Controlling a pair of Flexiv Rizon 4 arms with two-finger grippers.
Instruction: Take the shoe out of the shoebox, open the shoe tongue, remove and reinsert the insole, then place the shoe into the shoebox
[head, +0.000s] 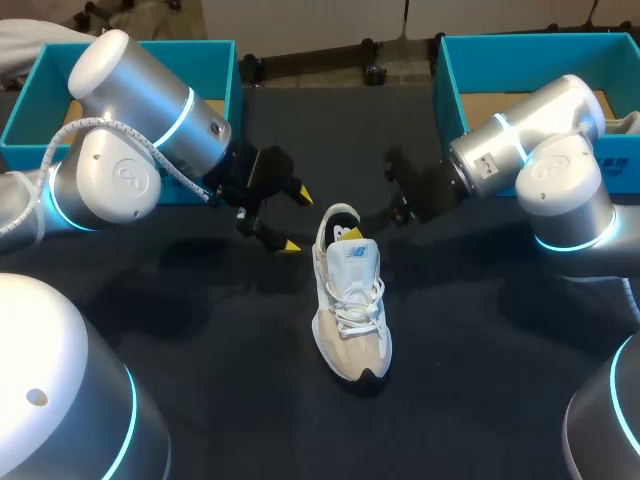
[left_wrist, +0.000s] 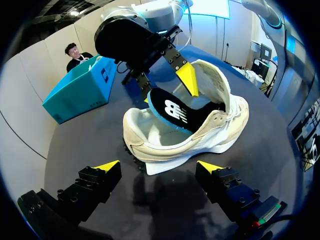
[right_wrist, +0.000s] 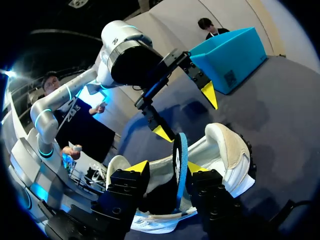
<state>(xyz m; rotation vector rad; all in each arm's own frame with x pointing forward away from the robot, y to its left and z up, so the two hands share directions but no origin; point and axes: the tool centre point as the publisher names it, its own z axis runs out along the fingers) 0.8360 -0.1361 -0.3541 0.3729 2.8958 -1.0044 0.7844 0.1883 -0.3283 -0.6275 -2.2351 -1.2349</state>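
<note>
A white and beige sneaker (head: 352, 300) lies on the black table, heel away from me, tongue pulled open. Its black insole (left_wrist: 175, 112) with a blue edge sticks up out of the heel opening. My right gripper (right_wrist: 167, 167) straddles the insole (right_wrist: 179, 165), which stands on edge between the fingers; they are spread wider than it, so the gripper is open. In the head view the right gripper (head: 350, 232) dips into the shoe's mouth. Open and empty, my left gripper (left_wrist: 159, 166) hangs just short of the shoe's (left_wrist: 190, 130) side, left of the heel (head: 288, 218).
Two teal shoeboxes stand at the table's back, one at the left (head: 218, 62) and one at the right (head: 452, 75). The right box (left_wrist: 80, 90) lies behind my right arm. Dark tabletop (head: 250, 400) stretches in front of the shoe.
</note>
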